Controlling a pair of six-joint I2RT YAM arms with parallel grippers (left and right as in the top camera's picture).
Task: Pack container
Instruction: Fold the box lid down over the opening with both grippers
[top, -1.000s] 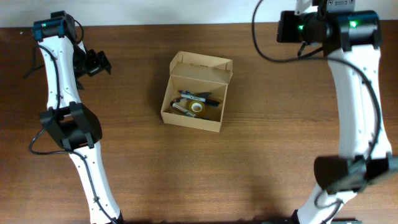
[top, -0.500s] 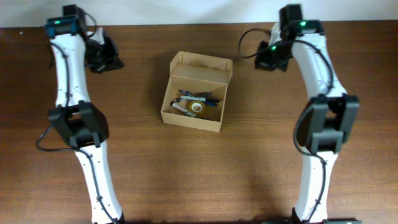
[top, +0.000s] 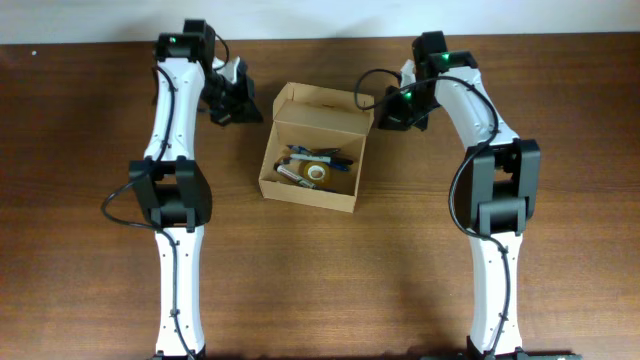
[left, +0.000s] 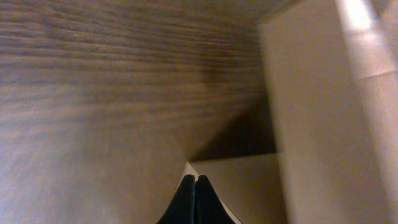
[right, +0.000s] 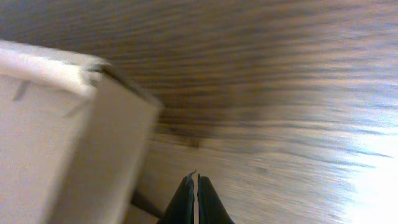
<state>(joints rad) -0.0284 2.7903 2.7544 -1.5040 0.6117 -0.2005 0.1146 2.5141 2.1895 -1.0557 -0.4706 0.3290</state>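
Container (top: 305, 192): one only, a plain tan cardboard box standing near the middle of the brown wooden table (top: 400, 260). Its hinged lid is open, the flap (top: 325, 101) standing up along the far side. Inside lie one roll of tape (top: 316, 173) and a small heap of pens (top: 322, 157), some blue and some black; they overlap too much to count.

Two arms reach in from the near edge, one on each side, each ending in one pincer. The left pincer (left: 194, 182) is closed, its two dark fingers pressed flat together with nothing between them. It sits just beside the container's far-left corner, and cardboard fills the right of its wrist view. The right pincer (right: 193, 180) is likewise closed and holds nothing, just beside the far-right corner, with the box wall at the left of its view. Whether either tip touches the cardboard cannot be told.
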